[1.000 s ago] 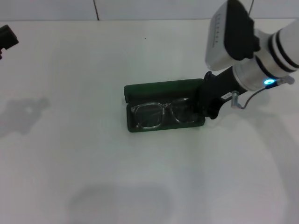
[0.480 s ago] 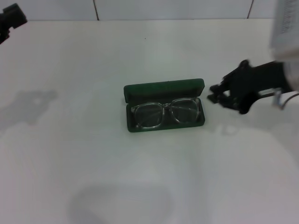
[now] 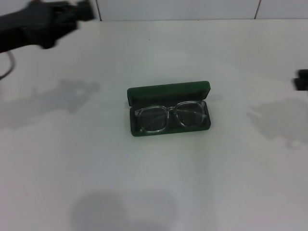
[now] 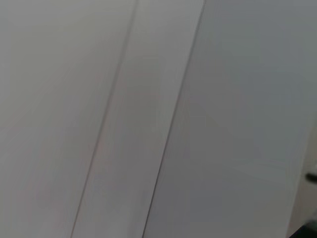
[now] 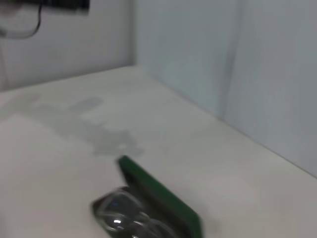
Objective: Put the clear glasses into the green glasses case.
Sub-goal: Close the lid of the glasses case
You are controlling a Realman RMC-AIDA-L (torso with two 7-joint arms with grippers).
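The green glasses case (image 3: 168, 91) lies open in the middle of the white table, its lid standing up at the far side. The clear glasses (image 3: 171, 117) lie inside its lower half, lenses facing up. The right wrist view shows the same case (image 5: 161, 198) with the glasses (image 5: 119, 214) in it. My left gripper (image 3: 81, 10) hangs blurred over the far left corner of the table, well away from the case. Only a dark sliver of my right gripper (image 3: 302, 80) shows at the right edge, also far from the case.
The white table (image 3: 154, 183) runs out on all sides of the case. A pale wall (image 3: 178, 8) bounds its far edge. The left wrist view holds only wall panels (image 4: 158, 119). The left arm (image 5: 64, 4) shows far off in the right wrist view.
My right gripper has let go at the case's right end and pulled away to the right edge. The left arm has swung in from the far left corner. Case and glasses stay put.
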